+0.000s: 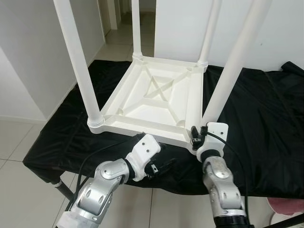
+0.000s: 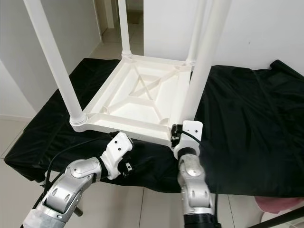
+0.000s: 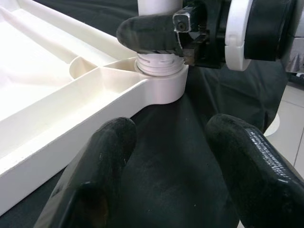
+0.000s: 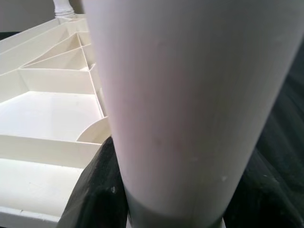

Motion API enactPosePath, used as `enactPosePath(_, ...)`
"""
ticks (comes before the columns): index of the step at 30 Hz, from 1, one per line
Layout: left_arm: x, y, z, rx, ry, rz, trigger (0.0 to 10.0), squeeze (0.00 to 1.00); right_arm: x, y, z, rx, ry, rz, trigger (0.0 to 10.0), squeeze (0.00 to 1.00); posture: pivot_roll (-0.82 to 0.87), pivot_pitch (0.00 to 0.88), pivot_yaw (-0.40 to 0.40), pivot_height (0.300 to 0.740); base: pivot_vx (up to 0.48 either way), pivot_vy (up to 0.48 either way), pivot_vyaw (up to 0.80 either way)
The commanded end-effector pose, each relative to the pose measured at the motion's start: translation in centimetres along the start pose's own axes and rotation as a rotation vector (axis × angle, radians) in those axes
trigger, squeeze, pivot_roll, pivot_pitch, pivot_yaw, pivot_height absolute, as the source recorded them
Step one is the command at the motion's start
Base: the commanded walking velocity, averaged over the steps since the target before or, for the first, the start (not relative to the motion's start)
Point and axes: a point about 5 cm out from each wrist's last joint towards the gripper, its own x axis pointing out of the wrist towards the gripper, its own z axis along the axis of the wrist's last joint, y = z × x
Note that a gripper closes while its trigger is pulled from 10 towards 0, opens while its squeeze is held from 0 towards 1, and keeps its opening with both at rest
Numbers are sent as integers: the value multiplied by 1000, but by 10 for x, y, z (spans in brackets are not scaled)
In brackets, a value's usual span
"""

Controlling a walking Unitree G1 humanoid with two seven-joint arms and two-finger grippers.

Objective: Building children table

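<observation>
You have the white plastic children's table point(image 1: 156, 102) lying upside down on the black cloth's point(image 1: 266, 123) left half, ribbed underside showing, a round leg point(image 1: 76, 52) upright at each corner.

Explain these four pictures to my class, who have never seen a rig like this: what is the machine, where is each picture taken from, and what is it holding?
A humanoid robot with two silver arms is building a child's table. The two wide pictures come from cameras in its head, looking down. The close-ups come from a camera on each wrist. The white tabletop lies upside down on a black cloth, four legs pointing up. The right gripper clasps the near right leg just above its socket, seemingly screwing it in. The left gripper hangs open beside that corner, holding nothing.
</observation>
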Motion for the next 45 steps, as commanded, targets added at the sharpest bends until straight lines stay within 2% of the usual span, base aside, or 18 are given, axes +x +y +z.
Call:
enactPosePath(1, 2, 1, -4, -17, 14, 31, 10000, 0, -4, 6, -11, 32, 49, -24, 10000, 0, -21, 23, 31, 740, 0, 0, 0)
enactPosePath(8, 5, 2, -1, -15, 3, 31, 10000, 0, -4, 7, -5, 33, 15, -26, 10000, 0, -26, 24, 36, 740, 0, 0, 0)
enactPosePath(9, 5, 3, 0, -13, 2, 31, 10000, 0, -3, 7, -2, 49, 4, -13, 10000, 1000, -25, 20, 32, 740, 0, 0, 0)
enactPosePath(15, 5, 3, 0, -12, 0, 34, 10000, 0, -4, 1, 7, 62, -47, 68, 10000, 1000, -19, 24, 35, 740, 0, 0, 0)
enactPosePath(16, 4, 4, 0, -12, 1, 36, 10000, 0, -4, -3, 10, 59, -60, 114, 10000, 0, -17, 30, 37, 740, 0, 0, 0)
enactPosePath(20, 3, 5, 0, -10, 4, 38, 10000, 0, -2, -11, 14, 60, -66, 195, 10000, 0, -16, 25, 35, 740, 0, 0, 0)
enactPosePath(23, 3, 5, 0, -11, 5, 35, 10000, 0, 0, -14, 18, -3, -66, 393, 10000, 0, -20, 28, 42, 740, 0, 0, 0)
enactPosePath(25, 3, 5, 0, -11, 5, 35, 10000, 0, 0, -14, 18, -3, -66, 393, 10000, 0, -20, 28, 42, 740, 0, 0, 0)
enactPosePath(27, 3, 4, 0, -13, 6, 23, 10000, 0, 2, -15, 16, -61, -51, 529, 10000, 0, -24, 32, 49, 740, 0, 0, 0)
enactPosePath(30, 3, 3, 0, -13, 8, 9, 10000, 0, 8, -19, 13, -111, -24, 639, 10000, 0, -23, 31, 55, 740, 0, 0, 0)
enactPosePath(32, 3, 3, 0, -13, 8, 9, 10000, 0, 8, -19, 13, -111, -24, 639, 10000, 0, -23, 31, 55, 740, 0, 0, 0)
enactPosePath(35, 3, 3, 1, -8, 10, -1, 10000, 0, 22, -24, 10, -182, 22, 740, 10000, 0, -15, 27, 56, 740, 0, 0, 0)
enactPosePath(39, 2, 4, 2, -6, 9, 3, 10000, 0, 30, -26, 8, -207, 43, 763, 10000, 0, -12, 30, 54, 740, 0, 0, 0)
enactPosePath(40, 2, 5, 2, -7, 7, 8, 10000, 0, 35, -28, 8, -223, 50, 774, 9098, 0, -5, 23, 46, 740, 0, 0, 0)
enactPosePath(41, 2, 5, 2, -7, 7, 8, 10000, 0, 35, -28, 8, -223, 50, 774, 9098, 0, -5, 23, 46, 740, 0, 0, 0)
enactPosePath(42, 2, 6, 3, -4, 5, 18, 10000, 0, 41, -31, 8, -248, 61, 778, 1608, 0, -4, 22, 42, 740, 0, 0, 0)
enactPosePath(44, 2, 6, 3, -4, 5, 19, 10000, 0, 42, -32, 7, -255, 65, 777, 1608, 0, -4, 22, 42, 740, 0, 0, 0)
enactPosePath(45, 2, 6, 3, -5, 4, 22, 10000, 0, 42, -32, 6, -250, 71, 782, 0, 0, -3, 20, 38, 740, 0, 0, 0)
